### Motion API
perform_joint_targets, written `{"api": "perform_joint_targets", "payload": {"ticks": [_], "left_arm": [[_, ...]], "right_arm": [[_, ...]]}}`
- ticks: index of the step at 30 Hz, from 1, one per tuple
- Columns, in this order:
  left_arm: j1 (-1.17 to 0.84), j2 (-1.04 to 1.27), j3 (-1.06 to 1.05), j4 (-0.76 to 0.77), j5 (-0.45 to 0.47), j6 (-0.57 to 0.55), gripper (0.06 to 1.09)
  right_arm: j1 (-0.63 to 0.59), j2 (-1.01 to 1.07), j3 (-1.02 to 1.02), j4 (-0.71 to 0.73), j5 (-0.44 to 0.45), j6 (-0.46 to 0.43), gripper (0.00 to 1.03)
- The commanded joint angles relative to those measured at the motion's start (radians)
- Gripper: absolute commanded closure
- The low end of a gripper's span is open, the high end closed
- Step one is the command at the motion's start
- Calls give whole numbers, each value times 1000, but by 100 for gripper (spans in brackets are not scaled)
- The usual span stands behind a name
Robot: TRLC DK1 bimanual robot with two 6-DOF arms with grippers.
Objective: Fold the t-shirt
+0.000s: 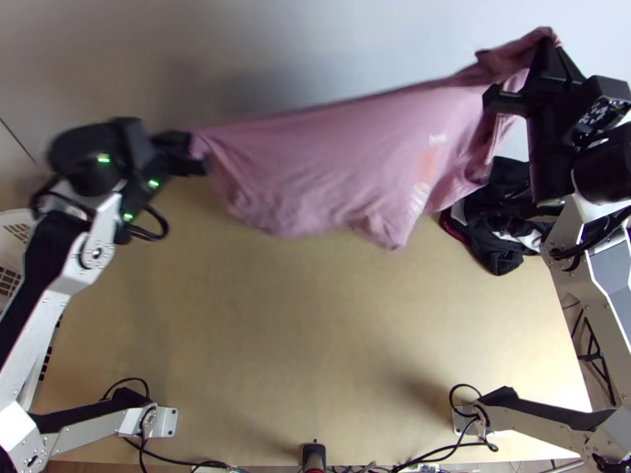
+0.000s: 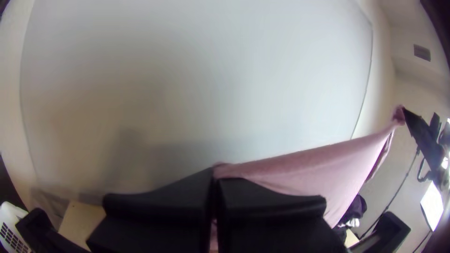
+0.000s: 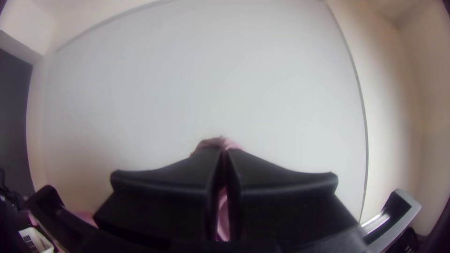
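Hanging over far part of light wooden tabletop [image 1: 300, 331]: pink cloth t-shirt [image 1: 339, 165], stretched midair. Black flat-fingered left end effector [image 2: 214, 174] pinching one end; matching right end effector [image 3: 224, 154] pinching bunched other end. Looks risky from here: overpulling could slip small grips; uneven lowering, crease it; drooping cloth, snag dark fabric pile [image 1: 495, 254] at tabletop's right side.
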Motion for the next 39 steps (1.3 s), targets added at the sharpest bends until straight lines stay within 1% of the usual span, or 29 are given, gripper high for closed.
{"api": "perform_joint_targets", "payload": {"ticks": [1,6,10,14,20,26,29,32,36,39], "left_arm": [[123,-29,0,115,-10,-1,105],[157,-34,-20,178,-10,1,105],[169,-64,-20,190,-10,1,105],[169,-129,-36,187,-4,2,105],[143,-265,-71,180,5,1,105],[57,-408,-111,77,5,-2,105],[0,-489,-141,39,5,-2,105],[-12,-555,-171,2,10,-1,105],[-15,-644,-221,-14,24,1,105],[-15,-699,-233,-55,45,-7,105]], "right_arm": [[-4,50,22,11,21,-16,100],[16,98,80,23,27,-16,100],[27,83,96,17,36,-18,100],[49,-2,71,-25,36,-19,100],[70,-152,28,-144,35,-11,100],[96,-322,-59,-259,22,-14,100],[96,-391,-64,-316,1,-4,100],[98,-457,-59,-384,-34,-1,100],[96,-546,-58,-459,-105,5,100],[70,-598,-36,-565,-151,38,100]]}}
